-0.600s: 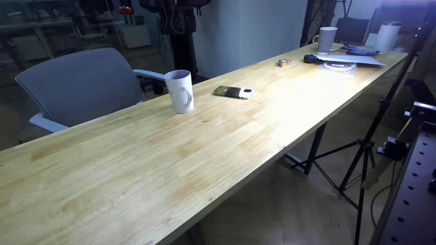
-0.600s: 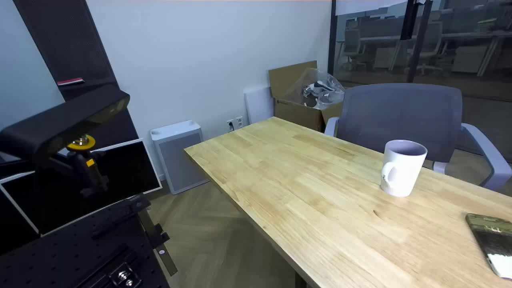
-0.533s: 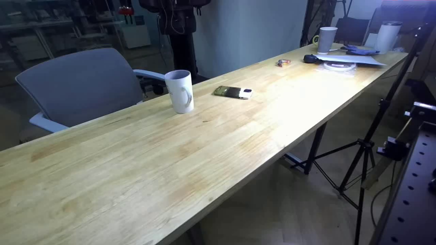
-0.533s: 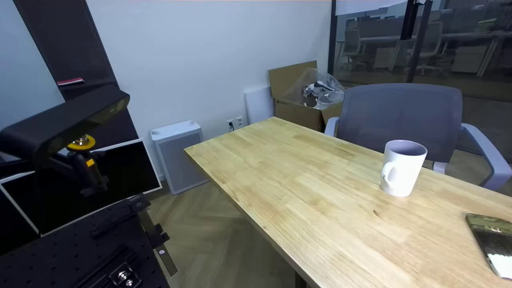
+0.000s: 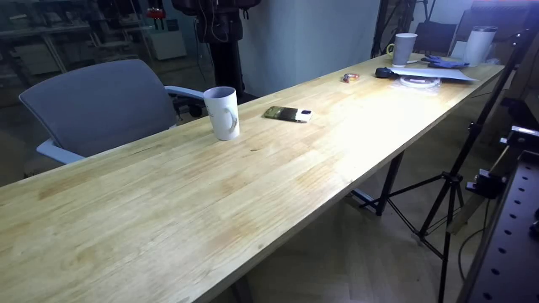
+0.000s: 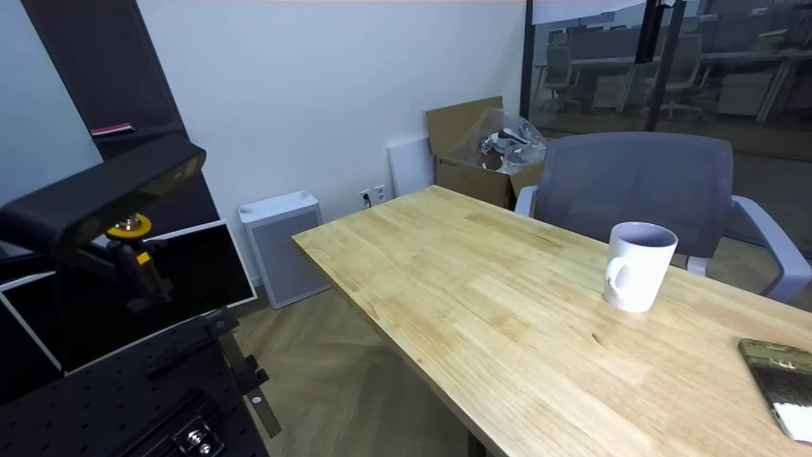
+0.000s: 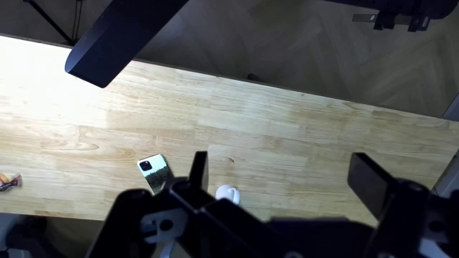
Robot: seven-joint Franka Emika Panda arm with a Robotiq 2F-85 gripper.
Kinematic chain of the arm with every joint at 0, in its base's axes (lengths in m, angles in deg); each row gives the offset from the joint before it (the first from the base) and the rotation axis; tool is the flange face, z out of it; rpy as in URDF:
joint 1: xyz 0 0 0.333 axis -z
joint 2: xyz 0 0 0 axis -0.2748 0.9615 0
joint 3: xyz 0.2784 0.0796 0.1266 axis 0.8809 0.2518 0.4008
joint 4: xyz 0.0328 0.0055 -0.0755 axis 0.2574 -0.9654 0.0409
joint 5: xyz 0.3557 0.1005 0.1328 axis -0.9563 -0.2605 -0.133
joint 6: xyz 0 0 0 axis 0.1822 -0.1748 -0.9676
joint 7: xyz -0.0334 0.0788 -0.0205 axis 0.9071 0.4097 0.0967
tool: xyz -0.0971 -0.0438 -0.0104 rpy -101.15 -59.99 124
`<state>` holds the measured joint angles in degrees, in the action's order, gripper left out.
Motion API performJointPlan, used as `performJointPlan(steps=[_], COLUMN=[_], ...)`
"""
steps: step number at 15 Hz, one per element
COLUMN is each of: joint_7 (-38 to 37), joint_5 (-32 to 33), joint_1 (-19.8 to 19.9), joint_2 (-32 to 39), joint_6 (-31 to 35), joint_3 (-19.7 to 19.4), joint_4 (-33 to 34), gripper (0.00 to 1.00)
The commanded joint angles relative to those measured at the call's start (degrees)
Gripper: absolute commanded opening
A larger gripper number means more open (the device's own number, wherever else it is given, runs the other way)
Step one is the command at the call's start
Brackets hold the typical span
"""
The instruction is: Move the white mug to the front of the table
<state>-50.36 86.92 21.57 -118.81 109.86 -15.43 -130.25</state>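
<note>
The white mug [image 5: 222, 114] stands upright on the long light-wood table [image 5: 177, 202], close to the edge by the chair, with its handle on the side. It also shows upright in an exterior view [image 6: 637, 270]. In the wrist view, part of the mug [image 7: 226, 192] shows just inside the left finger; the gripper's dark linkage hides the rest of it. My gripper [image 7: 279, 161] is open and empty, its fingers wide apart, high above the table. The arm and gripper are not seen in either exterior view.
A phone [image 5: 288, 114] lies beside the mug. A small wrapped item [image 5: 350, 77], papers [image 5: 438, 73], a tall cup [image 5: 404, 49], a glove [image 5: 444, 62] and a white tumbler [image 5: 480, 46] are farther along the table. A grey chair [image 6: 637, 190] stands against the table edge by the mug.
</note>
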Motion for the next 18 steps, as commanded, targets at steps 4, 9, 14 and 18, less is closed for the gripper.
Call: performJointPlan(steps=[4,9,14,18], joint_7=[-0.63,-2.19,-4.77,-9.66], joint_5=[-2.53,-7.50,-12.39,-10.96], joint_1=[-1.77,-5.17,-2.88,-0.45], joint_2=[17.63,35.50,53.33,65.86], joint_6=[13.98,21.28,19.08,14.18], joint_3=[-3.38,-3.93,1.17,5.37], joint_4=[5.85,17.13,33.21,45.59], gripper=[1.00,1.00,1.00,1.00])
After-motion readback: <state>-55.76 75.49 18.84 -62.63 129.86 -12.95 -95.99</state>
